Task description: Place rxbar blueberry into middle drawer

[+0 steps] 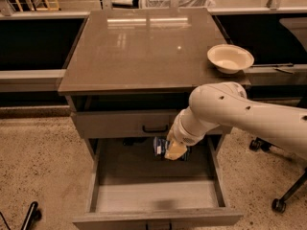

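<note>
The rxbar blueberry [159, 146] is a dark navy bar with white print, held in my gripper [171, 151]. The gripper is shut on it and hangs just below the closed top drawer front, over the back part of the open middle drawer [153, 195]. The bar sticks out to the left of the yellowish fingers [175, 150]. The drawer is pulled out towards the camera, with a pale grey floor and grey side walls. My white arm reaches in from the right.
A cream round bowl [230, 57] sits on the right of the brown cabinet top [139, 42]. The top drawer front with a black handle [154, 128] is closed. Chair wheels [278, 204] stand on the floor at the right.
</note>
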Controlling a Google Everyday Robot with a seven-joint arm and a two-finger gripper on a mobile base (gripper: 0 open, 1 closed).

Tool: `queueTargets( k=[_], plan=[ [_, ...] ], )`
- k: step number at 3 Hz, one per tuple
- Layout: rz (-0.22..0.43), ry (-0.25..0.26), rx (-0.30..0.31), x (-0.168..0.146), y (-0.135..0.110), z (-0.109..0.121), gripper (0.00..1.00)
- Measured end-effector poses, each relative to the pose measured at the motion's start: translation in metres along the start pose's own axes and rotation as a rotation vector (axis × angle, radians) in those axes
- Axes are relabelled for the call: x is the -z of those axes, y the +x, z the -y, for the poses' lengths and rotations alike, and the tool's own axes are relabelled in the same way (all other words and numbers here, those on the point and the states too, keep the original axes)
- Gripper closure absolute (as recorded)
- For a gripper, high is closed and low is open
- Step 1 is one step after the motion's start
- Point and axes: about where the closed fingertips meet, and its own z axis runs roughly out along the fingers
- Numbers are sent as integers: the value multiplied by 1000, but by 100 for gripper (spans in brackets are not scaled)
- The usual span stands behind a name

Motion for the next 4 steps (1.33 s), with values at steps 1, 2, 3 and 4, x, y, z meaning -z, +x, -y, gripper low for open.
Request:
queueTargets(
  k=[1,2,3,4],
  plan=[
    [2,-1,-1,0,-1,0,100],
    [42,-21,-28,-15,11,5,100],
    [241,-21,-101,-52,27,17,100],
    [379,-18,-105,-83,58,17,100]
  ],
)
